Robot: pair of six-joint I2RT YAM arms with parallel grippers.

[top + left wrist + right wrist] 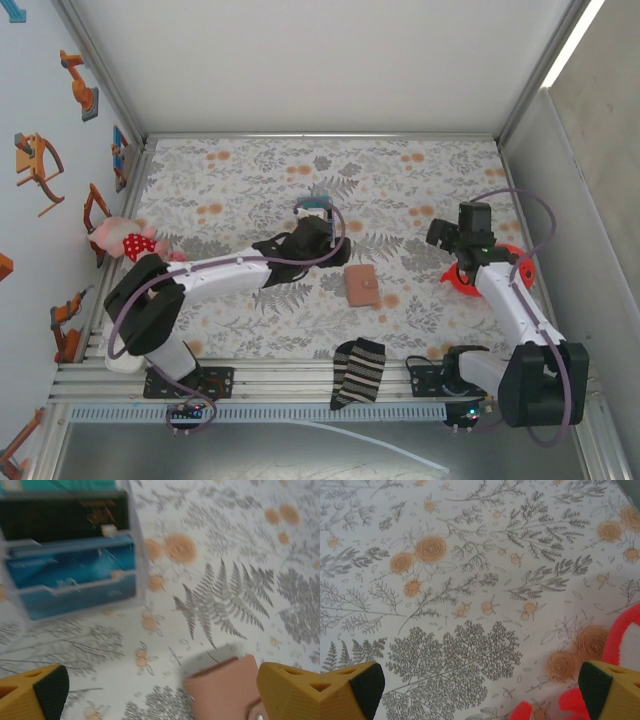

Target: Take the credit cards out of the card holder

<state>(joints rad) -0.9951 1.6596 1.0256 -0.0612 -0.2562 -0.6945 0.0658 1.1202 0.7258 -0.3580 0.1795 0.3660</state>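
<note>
Card holder (362, 287): tan, closed, laid flat mid-table between the arms (cards judged to be inside). Left gripper (165, 692): spread wide, held just far-left of it, suited to an approach. Right gripper (480, 685): spread wide, nothing held.

The card holder (362, 287) looks like matt tan leather, the floral table cover (250, 180) smooth, the striped sock (358, 373) knitted cloth.

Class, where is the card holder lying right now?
In the top view the card holder lies closed near the middle of the floral cloth, just beyond the striped sock.
</note>
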